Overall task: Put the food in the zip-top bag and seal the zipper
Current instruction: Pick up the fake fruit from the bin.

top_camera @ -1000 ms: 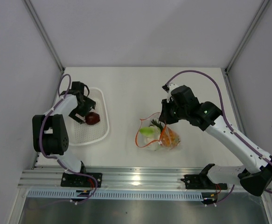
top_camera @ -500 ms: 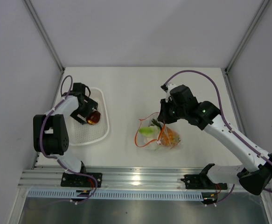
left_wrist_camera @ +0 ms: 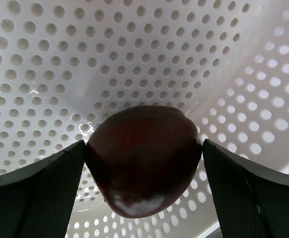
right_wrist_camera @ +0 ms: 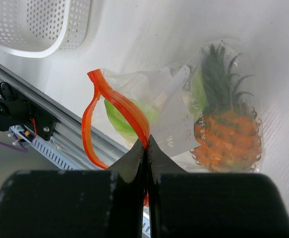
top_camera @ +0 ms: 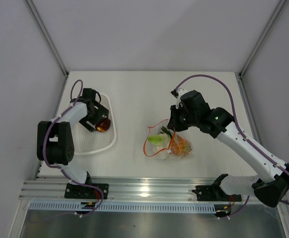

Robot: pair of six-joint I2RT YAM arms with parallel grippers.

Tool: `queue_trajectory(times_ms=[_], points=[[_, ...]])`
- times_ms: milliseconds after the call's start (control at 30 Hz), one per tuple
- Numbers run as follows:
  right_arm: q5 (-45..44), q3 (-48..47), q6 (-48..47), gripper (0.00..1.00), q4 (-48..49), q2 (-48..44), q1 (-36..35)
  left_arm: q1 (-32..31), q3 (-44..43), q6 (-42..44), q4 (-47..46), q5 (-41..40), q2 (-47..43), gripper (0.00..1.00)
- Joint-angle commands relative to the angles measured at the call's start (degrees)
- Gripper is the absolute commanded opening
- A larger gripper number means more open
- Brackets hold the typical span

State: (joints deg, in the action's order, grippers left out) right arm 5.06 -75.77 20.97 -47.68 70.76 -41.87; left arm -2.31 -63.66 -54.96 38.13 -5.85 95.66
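A dark red-purple piece of food [left_wrist_camera: 144,158] lies in the white mesh basket [left_wrist_camera: 134,49]. My left gripper [left_wrist_camera: 144,148] is open and straddles it, a finger close on each side; in the top view the piece [top_camera: 103,124] shows under the left gripper [top_camera: 99,120]. My right gripper [right_wrist_camera: 146,144] is shut on the zipper [right_wrist_camera: 119,106], holding the mouth of the zip-top bag [top_camera: 166,144] up and open. Inside the bag lie the orange pineapple [right_wrist_camera: 228,136] and the pale green leafy vegetable [right_wrist_camera: 122,119].
The basket [top_camera: 92,144] sits at the table's left, near the side wall. The bag lies mid-table in front of the right arm. An aluminium rail [top_camera: 149,188] runs along the near edge. A purple cable [top_camera: 213,82] loops above the right arm.
My left gripper has slid rightward in the basket until its fingers flank the dark piece, which shifted slightly right. The right gripper moved a touch left, still holding the zipper.
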Motion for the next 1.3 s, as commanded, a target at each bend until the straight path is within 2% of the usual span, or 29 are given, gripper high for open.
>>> queue_trajectory(times_ms=[0,400,767,1000,1267], points=[[0.39,0.27,0.12,0.00,2.07,-0.54,0.21,-0.42,0.64,1.43,-0.69,0.13,-0.30,1.00],[0.30,0.62,0.12,0.00,2.15,-0.80,0.21,-1.74,0.11,2.58,0.54,1.01,0.85,0.99],[0.13,0.88,0.12,0.00,2.24,-1.06,0.29,-1.82,-4.10,-2.87,11.43,-1.71,2.34,1.00],[0.13,0.97,0.03,0.00,2.33,-1.24,0.29,-1.82,-2.62,-3.75,10.40,-0.22,1.64,0.99],[-0.40,0.62,-0.23,0.00,1.80,-1.33,0.38,-1.83,1.96,-3.66,5.73,0.14,-3.72,0.83]])
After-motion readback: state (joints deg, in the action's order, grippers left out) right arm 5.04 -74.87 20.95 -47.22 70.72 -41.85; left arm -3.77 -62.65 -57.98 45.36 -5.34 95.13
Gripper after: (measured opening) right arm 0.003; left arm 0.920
